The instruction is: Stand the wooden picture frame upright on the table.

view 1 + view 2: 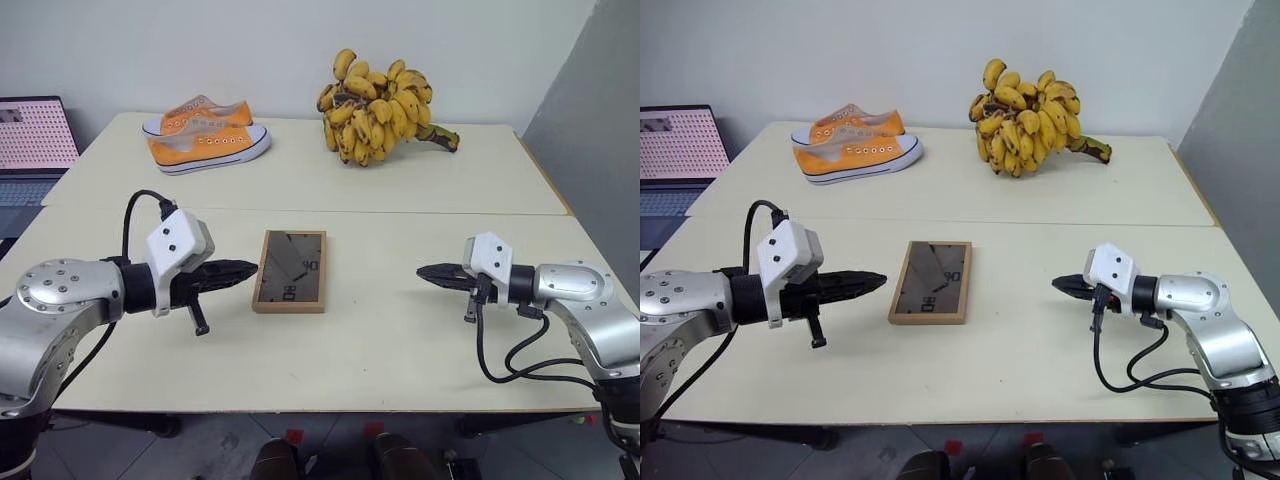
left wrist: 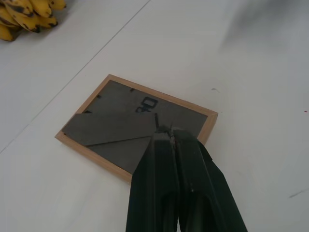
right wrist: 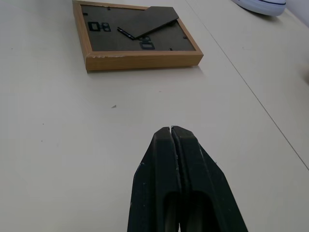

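While lying flat (back up), the wooden picture frame (image 1: 290,271) sits just beside the left gripper (image 1: 252,268).

Left silver-grey arm reaches in from near left, wrist bent inward; its black two-fingered left gripper (image 1: 245,268) pressed closed, tips aimed right and slightly downward. Right silver-grey arm comes from near right; black two-fingered right gripper (image 1: 428,272) closed, aimed left, slightly downward.
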